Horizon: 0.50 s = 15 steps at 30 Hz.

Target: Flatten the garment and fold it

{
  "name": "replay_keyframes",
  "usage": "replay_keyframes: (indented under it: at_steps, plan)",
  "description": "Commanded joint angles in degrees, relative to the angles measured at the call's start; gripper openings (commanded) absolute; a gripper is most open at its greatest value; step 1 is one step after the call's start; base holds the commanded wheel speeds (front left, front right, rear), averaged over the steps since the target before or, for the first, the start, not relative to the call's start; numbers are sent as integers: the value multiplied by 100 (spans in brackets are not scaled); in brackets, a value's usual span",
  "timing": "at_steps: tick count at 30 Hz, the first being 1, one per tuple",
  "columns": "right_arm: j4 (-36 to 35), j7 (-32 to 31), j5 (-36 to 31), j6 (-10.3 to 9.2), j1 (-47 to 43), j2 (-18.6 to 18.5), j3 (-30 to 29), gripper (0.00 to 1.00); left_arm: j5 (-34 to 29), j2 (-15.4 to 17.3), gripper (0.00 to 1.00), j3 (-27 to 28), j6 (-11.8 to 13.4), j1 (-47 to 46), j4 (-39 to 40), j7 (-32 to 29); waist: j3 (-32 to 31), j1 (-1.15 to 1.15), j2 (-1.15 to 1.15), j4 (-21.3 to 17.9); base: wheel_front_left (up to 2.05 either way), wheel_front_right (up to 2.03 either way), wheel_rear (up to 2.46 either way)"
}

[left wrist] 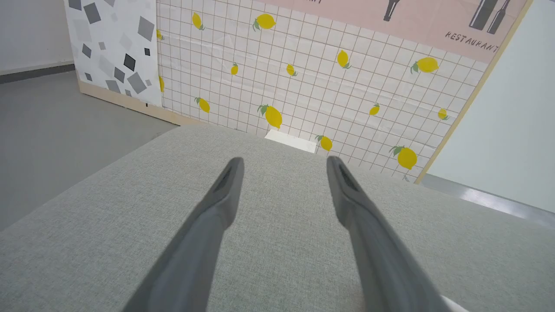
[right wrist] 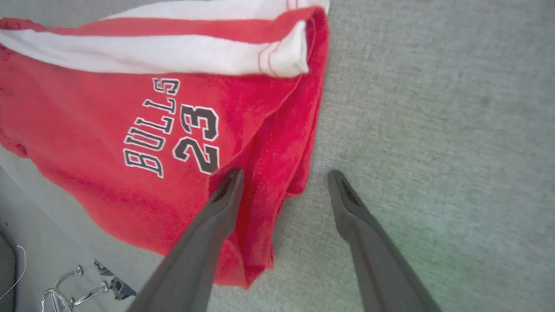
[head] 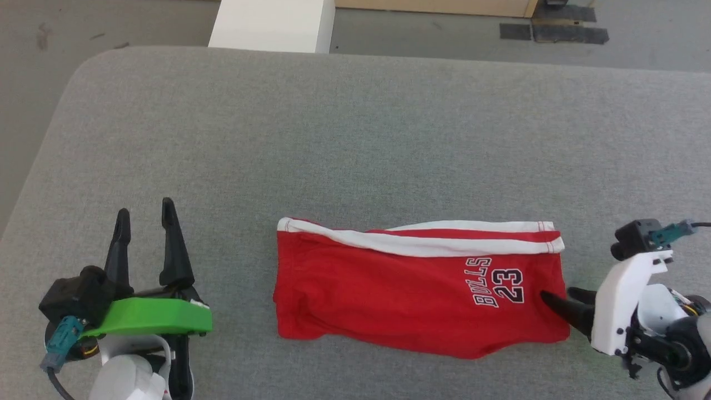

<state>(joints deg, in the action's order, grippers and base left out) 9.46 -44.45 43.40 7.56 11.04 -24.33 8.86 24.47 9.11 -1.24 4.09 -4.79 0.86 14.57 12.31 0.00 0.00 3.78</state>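
Observation:
The garment, red shorts with white trim bands, lies folded lengthwise on the grey padded table, waistband to the left and a white-edged black "BULLS 23" print near its right end. My right gripper is open at that right edge, pointing left. In the right wrist view the garment lies under one finger while the other is over bare grey cloth; the right gripper straddles the hem and holds nothing. My left gripper stands open and empty at the lower left, well apart from the shorts. In its own view the left gripper hovers over grey surface.
A white block stands beyond the table's far edge. Grey floor lies to the left, with dark patches at the back. A lemon-patterned wall panel rises behind the table. Metal hardware sits below the table's near edge.

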Motion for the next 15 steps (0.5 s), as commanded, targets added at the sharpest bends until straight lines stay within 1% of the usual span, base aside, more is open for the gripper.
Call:
replay_keyframes:
  at_steps: [1, 8, 13, 14, 15]
  plan:
    - [74, 22, 62, -8, 137, 32, 136, 100, -107, -40, 100, 44, -59, -16, 24, 40, 85, 0, 0, 53, 0, 0, 0]
    - [334, 157, 226, -8, 501, 147, 778, 100, -310, -259, 100, 203, -265, -41, 25, 41, 137, 0, 0, 89, 0, 0, 0]
    - [537, 216, 277, -8, 642, 50, 1032, 100, -401, -382, 100, 241, -390, -69, -39, 42, 129, 0, 0, 127, 0, 0, 0]
    - [577, 218, 258, -8, 664, 13, 1064, 49, -419, -403, 100, 248, -412, -71, -51, 42, 127, 0, 0, 133, 0, 0, 0]
    - [611, 233, 245, -8, 678, -11, 1073, 10, -433, -419, 100, 257, -426, -71, -59, 42, 122, 0, 0, 134, 0, 0, 0]
